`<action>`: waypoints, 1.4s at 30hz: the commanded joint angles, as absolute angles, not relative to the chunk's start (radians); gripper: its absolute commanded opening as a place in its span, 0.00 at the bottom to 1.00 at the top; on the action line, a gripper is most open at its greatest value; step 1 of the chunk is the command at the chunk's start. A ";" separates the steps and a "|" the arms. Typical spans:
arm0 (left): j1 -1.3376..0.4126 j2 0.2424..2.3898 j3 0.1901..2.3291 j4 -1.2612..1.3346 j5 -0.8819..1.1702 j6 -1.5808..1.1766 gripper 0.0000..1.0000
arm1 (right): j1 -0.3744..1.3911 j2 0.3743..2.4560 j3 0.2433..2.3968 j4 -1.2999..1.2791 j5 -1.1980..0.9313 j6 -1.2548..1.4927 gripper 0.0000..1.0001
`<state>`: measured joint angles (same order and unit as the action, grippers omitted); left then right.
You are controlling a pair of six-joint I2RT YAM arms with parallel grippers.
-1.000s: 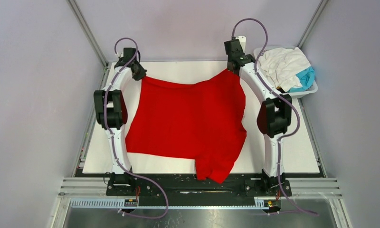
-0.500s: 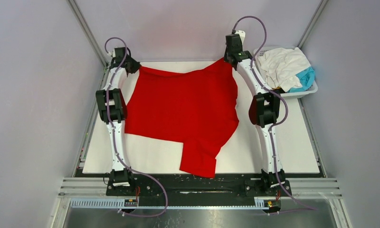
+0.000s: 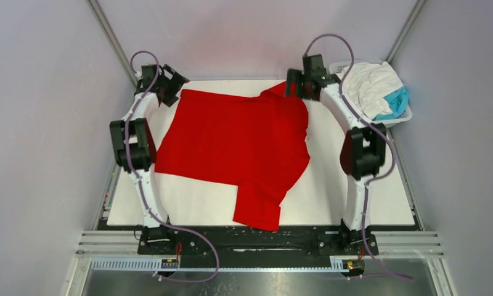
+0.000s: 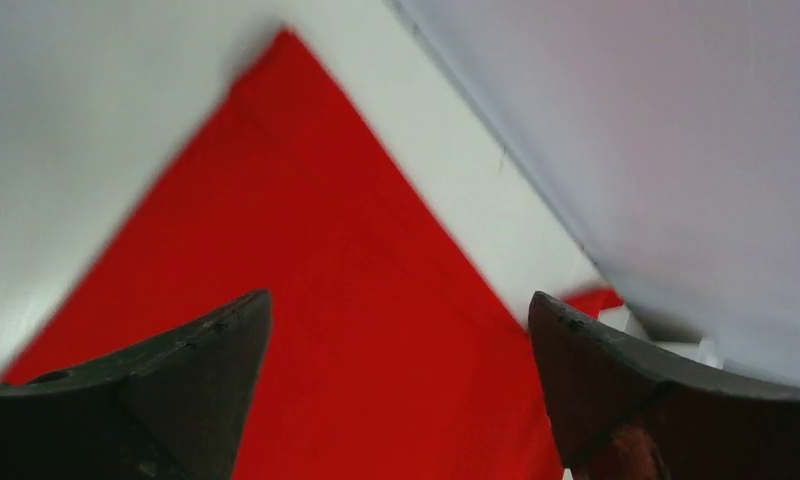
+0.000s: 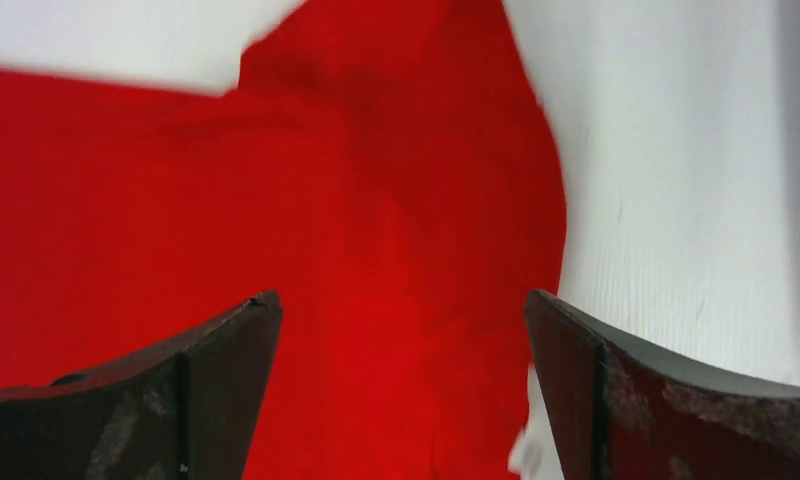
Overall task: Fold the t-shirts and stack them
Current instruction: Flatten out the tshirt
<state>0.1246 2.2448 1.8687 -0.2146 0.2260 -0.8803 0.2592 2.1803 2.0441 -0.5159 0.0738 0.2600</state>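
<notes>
The red t-shirt (image 3: 232, 142) lies spread on the white table (image 3: 355, 185), one sleeve reaching towards the near edge. Its far right corner is bunched. My left gripper (image 3: 174, 84) hovers open over the shirt's far left corner, and only red cloth (image 4: 326, 300) lies below between its fingers (image 4: 399, 295). My right gripper (image 3: 291, 88) stands open over the far right corner; in its wrist view (image 5: 401, 295) it holds nothing above the rumpled red cloth (image 5: 356, 250). A white t-shirt (image 3: 367, 83) and a teal one (image 3: 397, 102) lie heaped in the basket.
The white slotted basket (image 3: 399, 118) sits at the table's far right corner, close to the right arm's elbow. Grey walls close in behind and on both sides. Bare table shows to the right of the red shirt and along the near left.
Both grippers have opened and let go of the red shirt's far corners. The shirt's far edge has dropped onto the table. The arms carried it farther back before releasing.
</notes>
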 commanded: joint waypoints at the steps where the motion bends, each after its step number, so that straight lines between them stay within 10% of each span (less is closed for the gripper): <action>1: 0.075 1.993 1.635 -0.293 0.213 -0.806 0.99 | 0.293 1.842 1.654 -0.494 -0.053 0.335 0.99; 11: 0.005 1.752 1.129 -0.298 0.119 -0.757 0.99 | 0.539 1.595 1.013 -0.327 -0.057 0.491 0.99; 42: -0.203 1.274 0.759 -0.492 -0.165 -0.934 0.99 | 0.170 1.570 1.084 -0.508 -0.070 0.451 1.00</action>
<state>-0.2188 1.4315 0.7887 -0.3912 0.0074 -0.8745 0.1661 1.6814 1.0397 -0.4229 -0.1516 0.5114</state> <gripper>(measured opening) 0.989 0.993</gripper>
